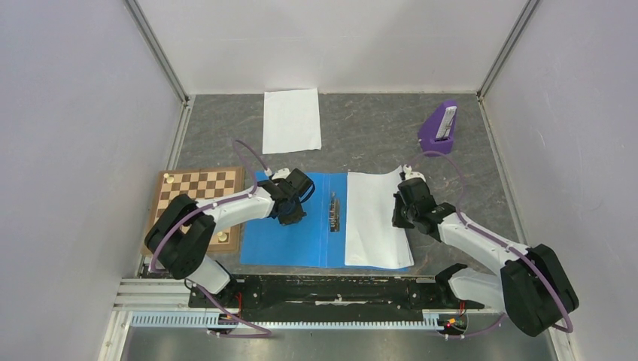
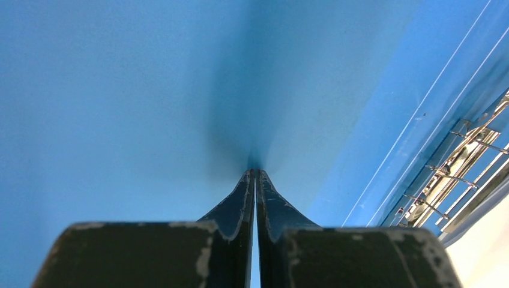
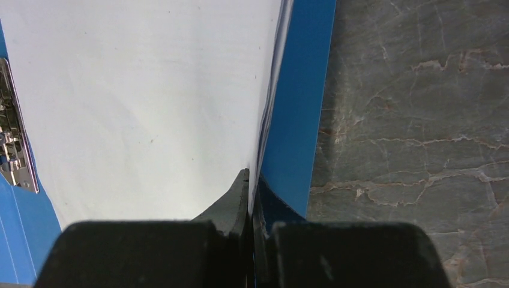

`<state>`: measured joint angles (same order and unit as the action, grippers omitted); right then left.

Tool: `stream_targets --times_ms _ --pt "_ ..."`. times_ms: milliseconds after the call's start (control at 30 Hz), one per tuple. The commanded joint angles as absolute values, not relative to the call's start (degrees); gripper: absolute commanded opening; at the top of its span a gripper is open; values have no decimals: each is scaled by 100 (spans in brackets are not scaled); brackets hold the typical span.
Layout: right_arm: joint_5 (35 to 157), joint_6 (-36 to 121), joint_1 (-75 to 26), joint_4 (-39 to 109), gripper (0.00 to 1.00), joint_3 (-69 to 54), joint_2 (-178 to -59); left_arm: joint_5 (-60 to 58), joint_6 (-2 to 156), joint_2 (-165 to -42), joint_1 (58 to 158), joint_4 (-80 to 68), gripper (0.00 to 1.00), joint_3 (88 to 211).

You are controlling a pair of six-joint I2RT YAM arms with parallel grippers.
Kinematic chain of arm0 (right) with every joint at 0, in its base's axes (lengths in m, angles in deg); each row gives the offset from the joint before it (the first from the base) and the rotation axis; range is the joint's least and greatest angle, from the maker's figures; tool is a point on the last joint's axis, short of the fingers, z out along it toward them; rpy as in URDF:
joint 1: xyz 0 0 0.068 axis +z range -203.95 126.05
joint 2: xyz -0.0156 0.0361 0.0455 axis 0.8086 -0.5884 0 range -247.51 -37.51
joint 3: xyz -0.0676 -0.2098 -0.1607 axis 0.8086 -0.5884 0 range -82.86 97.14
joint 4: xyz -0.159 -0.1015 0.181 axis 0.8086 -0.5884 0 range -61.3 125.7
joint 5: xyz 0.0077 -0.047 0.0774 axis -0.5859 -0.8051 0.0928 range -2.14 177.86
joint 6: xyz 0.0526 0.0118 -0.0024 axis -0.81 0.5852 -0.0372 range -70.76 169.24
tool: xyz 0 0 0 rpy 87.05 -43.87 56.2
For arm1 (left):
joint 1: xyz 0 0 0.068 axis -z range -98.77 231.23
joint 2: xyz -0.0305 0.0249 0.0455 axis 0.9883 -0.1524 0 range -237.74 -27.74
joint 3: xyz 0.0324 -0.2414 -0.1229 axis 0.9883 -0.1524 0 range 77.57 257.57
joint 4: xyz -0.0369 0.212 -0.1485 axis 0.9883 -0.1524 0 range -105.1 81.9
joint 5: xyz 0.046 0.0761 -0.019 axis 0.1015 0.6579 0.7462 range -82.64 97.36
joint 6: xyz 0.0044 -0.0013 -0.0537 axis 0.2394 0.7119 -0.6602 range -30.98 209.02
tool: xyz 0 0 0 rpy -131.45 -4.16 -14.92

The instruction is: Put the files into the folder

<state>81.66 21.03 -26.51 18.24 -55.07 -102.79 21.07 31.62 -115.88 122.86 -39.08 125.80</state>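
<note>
Thin, limp files [image 1: 374, 218] on slick, floppy blue folder [image 1: 290, 237]: best pinched at an edge; right fingers [image 3: 249, 180] closed on sheet edge, left fingers [image 2: 255, 180] closed, apparently on the left cover.

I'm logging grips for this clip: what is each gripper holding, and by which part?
The right gripper pinches a white sheet by its right edge, over the open folder. The left gripper is shut with its tips against the folder's left cover; a hold can't be confirmed.

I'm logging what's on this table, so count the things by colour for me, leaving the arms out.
White: 2, the loose sheet and the paper in the folder
Blue: 1, folder
Brown: 1, chessboard
Purple: 1, stand
Total: 5
</note>
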Motion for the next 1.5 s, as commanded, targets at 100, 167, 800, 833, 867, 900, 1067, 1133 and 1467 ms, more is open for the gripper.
stream_targets --times_ms 100,167,800,833,867,900,1067,1133,1467 --pt "8004 2258 -2604 2288 0 -5315 -10580 2274 2812 -11787 12414 -3687 8 12473" --pt "8051 2241 -2604 2370 0 -5251 -10707 2287 2812 -11791 12421 -3669 8 12453" --pt "8130 1988 -2302 2597 0 -4754 -11441 2314 2830 -11923 12529 -3613 8 12460" --pt "8146 1931 -2254 2621 0 -4784 -11431 2318 2825 -11923 12535 -3614 8 12461" --pt "8134 1875 -2200 2645 0 -4816 -11403 2322 2816 -11921 12535 -3612 8 12453" --pt "8071 1833 -2135 2650 0 -4859 -11370 2326 2801 -11918 12543 -3614 8 12452" --pt "7851 1720 -2086 2687 0 -5161 -11059 2373 2712 -11906 12553 -3660 8 12459" --pt "7860 1797 -2082 2624 0 -5174 -11007 2418 2672 -11896 12562 -3684 8 12456" --pt "7972 2302 -2080 2342 0 -5132 -10837 2507 2574 -11921 12562 -3781 8 12495"
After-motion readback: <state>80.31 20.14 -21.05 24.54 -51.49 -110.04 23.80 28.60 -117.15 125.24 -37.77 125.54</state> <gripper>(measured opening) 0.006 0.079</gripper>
